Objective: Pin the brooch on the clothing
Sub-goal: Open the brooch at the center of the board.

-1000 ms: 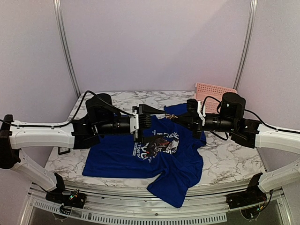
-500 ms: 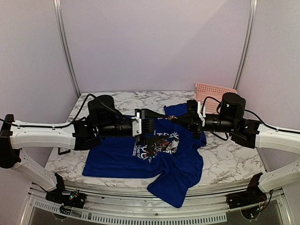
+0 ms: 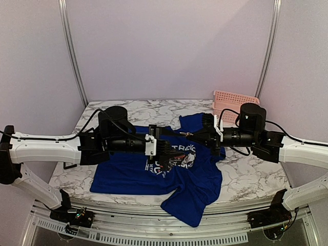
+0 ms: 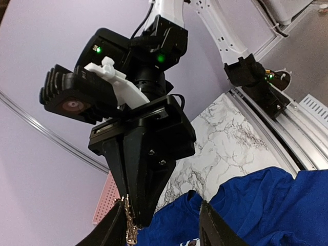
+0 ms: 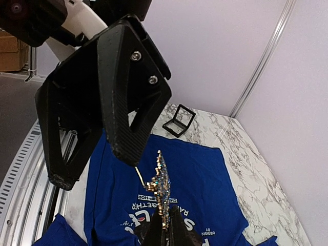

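Your right gripper point(image 5: 165, 231) pinches the sparkly brooch point(image 5: 160, 187), while your left gripper point(image 4: 161, 205), jaws spread, sits at its eight o'clock above the T-shirt point(image 3: 128, 174).

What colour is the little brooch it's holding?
The brooch is gold with glittering stones, clearest in the right wrist view.

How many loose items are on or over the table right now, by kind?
Blue T-shirt: 1
Brooch: 1
Pink perforated basket: 1
Small black open box: 1
Total: 4
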`<state>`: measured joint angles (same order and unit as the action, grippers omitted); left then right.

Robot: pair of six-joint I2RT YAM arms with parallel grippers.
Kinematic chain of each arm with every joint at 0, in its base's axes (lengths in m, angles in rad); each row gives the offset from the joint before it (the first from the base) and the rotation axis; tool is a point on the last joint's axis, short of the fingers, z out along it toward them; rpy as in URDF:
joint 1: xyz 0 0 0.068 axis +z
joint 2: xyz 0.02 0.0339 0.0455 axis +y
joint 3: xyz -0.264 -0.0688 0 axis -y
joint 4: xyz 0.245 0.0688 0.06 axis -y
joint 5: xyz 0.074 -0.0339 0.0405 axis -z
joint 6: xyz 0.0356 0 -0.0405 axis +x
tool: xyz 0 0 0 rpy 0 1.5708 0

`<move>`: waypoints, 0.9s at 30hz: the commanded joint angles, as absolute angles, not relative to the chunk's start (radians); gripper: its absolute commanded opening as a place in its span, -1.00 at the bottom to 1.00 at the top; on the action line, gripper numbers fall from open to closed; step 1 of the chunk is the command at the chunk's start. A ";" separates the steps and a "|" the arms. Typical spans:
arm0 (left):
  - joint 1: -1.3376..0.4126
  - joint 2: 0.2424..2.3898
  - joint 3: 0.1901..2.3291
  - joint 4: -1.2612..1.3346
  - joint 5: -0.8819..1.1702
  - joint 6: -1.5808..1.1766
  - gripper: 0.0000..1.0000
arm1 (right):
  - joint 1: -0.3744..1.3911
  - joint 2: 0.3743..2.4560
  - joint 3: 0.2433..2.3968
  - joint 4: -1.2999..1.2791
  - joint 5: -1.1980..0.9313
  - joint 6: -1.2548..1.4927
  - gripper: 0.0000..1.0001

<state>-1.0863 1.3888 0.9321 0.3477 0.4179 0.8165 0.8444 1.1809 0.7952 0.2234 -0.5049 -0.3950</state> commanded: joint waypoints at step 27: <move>-1.134 1.353 0.939 0.180 0.273 0.799 -0.18 | 0.799 1.159 0.838 0.183 -0.483 -0.173 -1.00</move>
<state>-1.1023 1.3811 0.9344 0.2852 0.3149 0.8291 0.8173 1.1809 0.7994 0.1593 -0.5003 -0.2230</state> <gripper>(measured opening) 0.414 0.018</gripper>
